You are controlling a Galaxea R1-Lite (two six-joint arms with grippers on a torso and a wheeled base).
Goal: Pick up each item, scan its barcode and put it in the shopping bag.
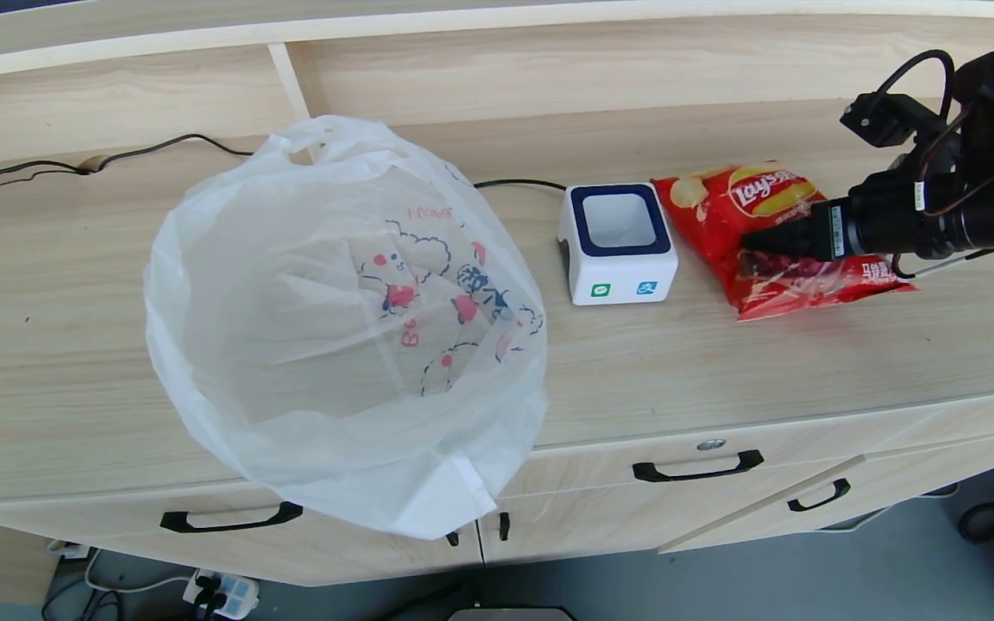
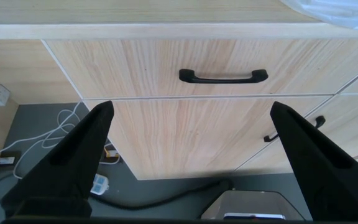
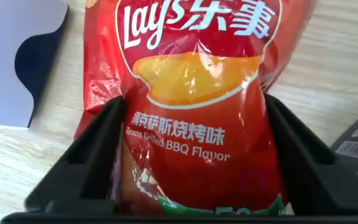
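- The chip bag (image 1: pixel 773 194) lies flat on the wooden counter (image 1: pixel 721 362), just to the right of the scanner (image 1: pixel 619 243).
- The right gripper (image 1: pixel 751 241) sits low over the middle of the chip bag, with its arm coming in from the right.
- In the right wrist view the right gripper (image 3: pixel 191 106) has its fingers (image 3: pixel 98 149) spread wide. The red chip bag (image 3: pixel 191 81) lies between them, and its edges reach out past both fingers.
- A corner of the scanner (image 3: pixel 11 56) shows beside the top of the chip bag.
- The shopping bag (image 1: pixel 229 259) stands open on the left half of the counter, well apart from the chip bag, with the scanner between them. A cartoon print shows through its thin white wall.
- The left gripper (image 2: pixel 191 109) hangs below the counter edge, facing a drawer (image 2: pixel 166 68) with a black handle (image 2: pixel 223 76). Its fingers (image 2: pixel 73 155) are wide apart and hold nothing.
- A black cable (image 1: pixel 160 147) runs along the back of the counter.
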